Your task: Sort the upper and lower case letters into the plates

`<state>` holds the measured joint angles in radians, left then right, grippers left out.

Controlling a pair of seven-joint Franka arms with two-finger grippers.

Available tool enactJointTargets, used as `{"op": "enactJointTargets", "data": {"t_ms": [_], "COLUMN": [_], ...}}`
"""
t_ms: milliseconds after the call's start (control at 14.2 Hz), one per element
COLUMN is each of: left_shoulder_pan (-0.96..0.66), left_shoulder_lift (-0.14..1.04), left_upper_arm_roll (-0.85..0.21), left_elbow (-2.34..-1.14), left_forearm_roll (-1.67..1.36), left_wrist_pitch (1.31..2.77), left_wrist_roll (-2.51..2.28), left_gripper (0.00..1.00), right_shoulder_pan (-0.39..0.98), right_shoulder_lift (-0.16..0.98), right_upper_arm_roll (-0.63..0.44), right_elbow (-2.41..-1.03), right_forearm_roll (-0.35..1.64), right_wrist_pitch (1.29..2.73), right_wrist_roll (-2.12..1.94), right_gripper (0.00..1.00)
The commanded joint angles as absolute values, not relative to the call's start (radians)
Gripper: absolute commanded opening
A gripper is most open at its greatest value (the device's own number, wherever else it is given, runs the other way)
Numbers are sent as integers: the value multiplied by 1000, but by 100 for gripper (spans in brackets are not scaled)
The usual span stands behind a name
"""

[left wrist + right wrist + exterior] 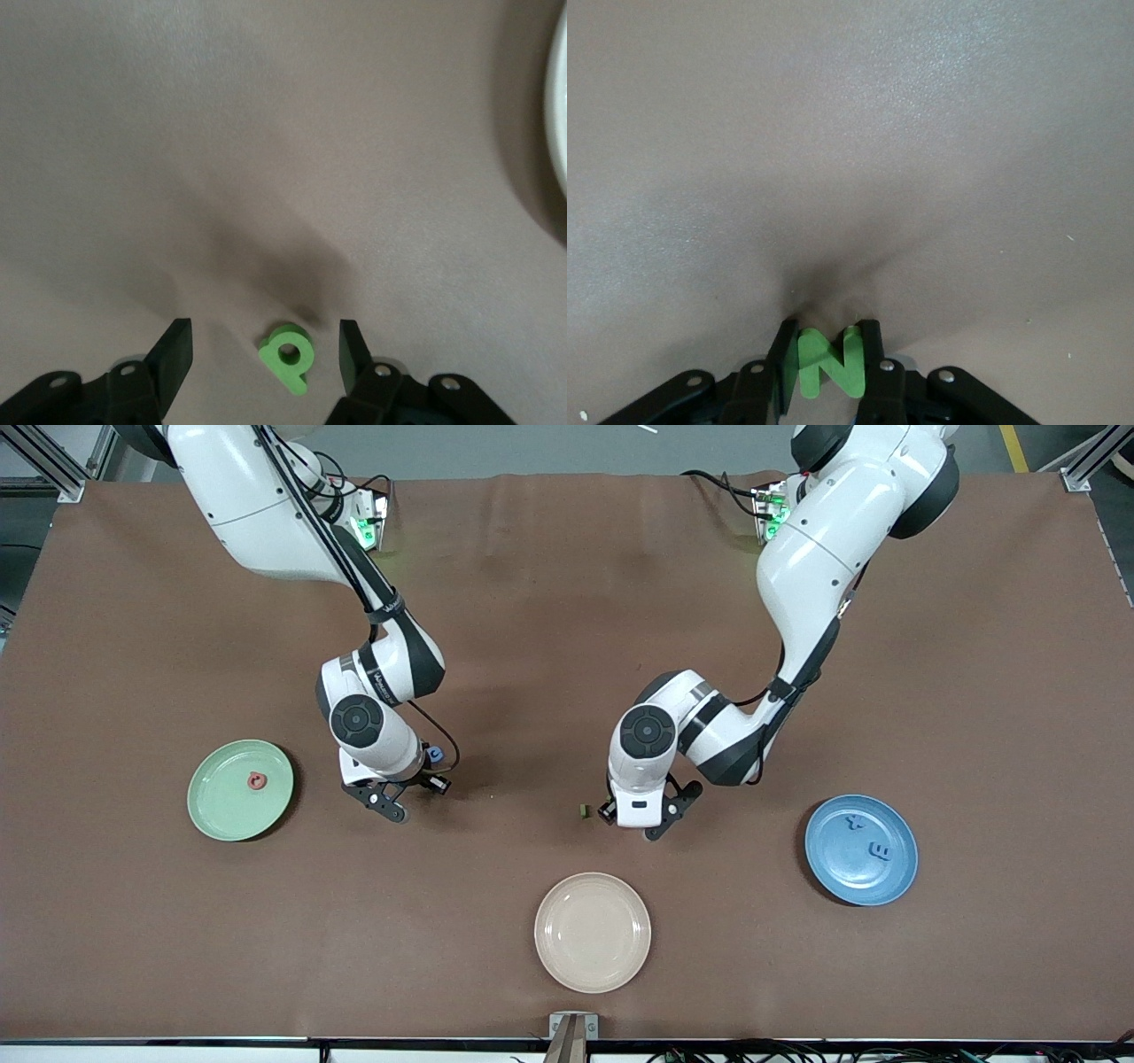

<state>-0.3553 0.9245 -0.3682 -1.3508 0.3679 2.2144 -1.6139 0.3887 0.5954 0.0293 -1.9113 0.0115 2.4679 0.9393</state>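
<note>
We count three letters plated — right claw (824,354) pinches green N (827,361), left claw (266,354) wide around green p (288,356) near the beige plate (592,965).

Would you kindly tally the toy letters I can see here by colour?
Green letters: 2, a p on the table by the open left gripper, an N clamped in the right gripper.
Blue letters: 2, in the blue plate.
Pink letters: 1, in the mint green plate.
Total: 5; a small blue thing beside the right arm's wrist may be a sixth.

Three plates (241,789); six letters (288,356) visible; two arms.
</note>
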Motion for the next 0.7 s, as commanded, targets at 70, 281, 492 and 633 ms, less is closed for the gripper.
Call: {"op": "enactJointTargets", "data": {"t_ms": [70,281,492,633], "left_shoulder_pan": [-387,-396,-393,-385], "left_shoulder_lift": [957,973,977,968], "left_upper_arm_roll": [-354,-354,-354,-354], "left_elbow": [-1304,-1304,-1305,-1307], "left_forearm_roll": [351,351,351,359], "left_wrist_pitch": [2201,2212,2212,2210], "left_wrist_roll": [-1669,-1681,-1675,-1661], "left_gripper": [71,63,39,0], "right_shoulder_pan": [391,326,185,62], "right_shoulder_lift": [580,487,428,434], "right_upper_arm_roll": [44,43,38,38], "right_elbow": [-1936,-1875,-1832,-1832], "right_forearm_roll": [18,18,18,18], "right_wrist_pitch": [2474,2261,2116,2123], "right_wrist_roll": [933,783,478,234], "right_gripper": [11,9,8,8]}}
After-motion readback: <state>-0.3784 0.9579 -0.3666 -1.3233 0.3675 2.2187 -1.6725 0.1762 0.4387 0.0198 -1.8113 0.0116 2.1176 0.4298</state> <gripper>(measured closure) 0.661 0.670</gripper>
